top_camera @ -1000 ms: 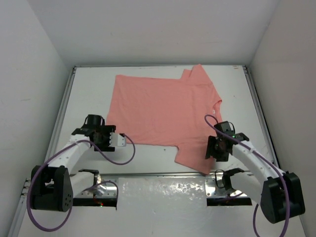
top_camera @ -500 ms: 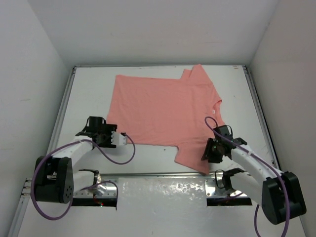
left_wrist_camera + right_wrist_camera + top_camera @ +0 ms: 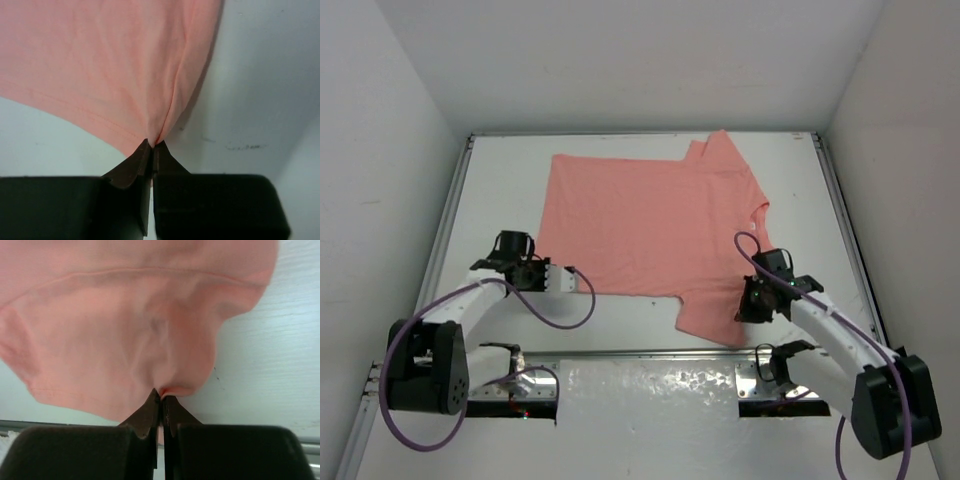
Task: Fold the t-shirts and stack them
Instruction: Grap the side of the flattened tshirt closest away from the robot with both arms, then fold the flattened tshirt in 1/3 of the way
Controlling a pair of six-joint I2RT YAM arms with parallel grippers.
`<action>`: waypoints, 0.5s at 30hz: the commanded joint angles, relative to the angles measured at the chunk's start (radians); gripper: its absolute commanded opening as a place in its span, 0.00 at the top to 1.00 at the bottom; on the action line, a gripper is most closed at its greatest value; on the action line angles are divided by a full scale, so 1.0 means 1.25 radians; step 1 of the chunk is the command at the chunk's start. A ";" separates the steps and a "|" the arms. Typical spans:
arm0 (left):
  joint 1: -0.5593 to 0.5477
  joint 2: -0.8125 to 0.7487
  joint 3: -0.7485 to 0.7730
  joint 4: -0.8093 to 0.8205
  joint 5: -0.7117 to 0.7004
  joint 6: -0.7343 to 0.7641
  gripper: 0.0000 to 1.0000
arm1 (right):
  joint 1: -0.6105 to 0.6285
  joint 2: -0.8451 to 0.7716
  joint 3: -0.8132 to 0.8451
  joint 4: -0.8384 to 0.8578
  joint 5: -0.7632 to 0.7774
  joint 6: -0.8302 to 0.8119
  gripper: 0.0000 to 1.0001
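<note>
Left wrist, left tool (image 3: 152, 144) pinching t-shirt (image 3: 100, 65)

Your t-shirt (image 3: 650, 225) is plain salmon pink with no print. It is spread nearly flat and lies sideways: hem left, neck right, one sleeve far, one near. The near-left hem corner and the near sleeve edge are pinched into small peaks.

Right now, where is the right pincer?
In the top view, lower right: the right pincer is shut on the near right edge of the t-shirt.
</note>
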 commanded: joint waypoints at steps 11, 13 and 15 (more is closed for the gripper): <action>-0.006 -0.224 0.112 -0.435 0.024 -0.132 1.00 | 0.003 -0.224 0.163 -0.267 0.025 -0.035 1.00; -0.006 -0.240 0.125 -0.471 0.021 -0.134 1.00 | 0.003 -0.239 0.192 -0.307 0.025 -0.045 1.00; -0.006 -0.243 0.154 -0.511 0.022 -0.145 1.00 | 0.003 -0.249 0.240 -0.347 0.017 -0.051 1.00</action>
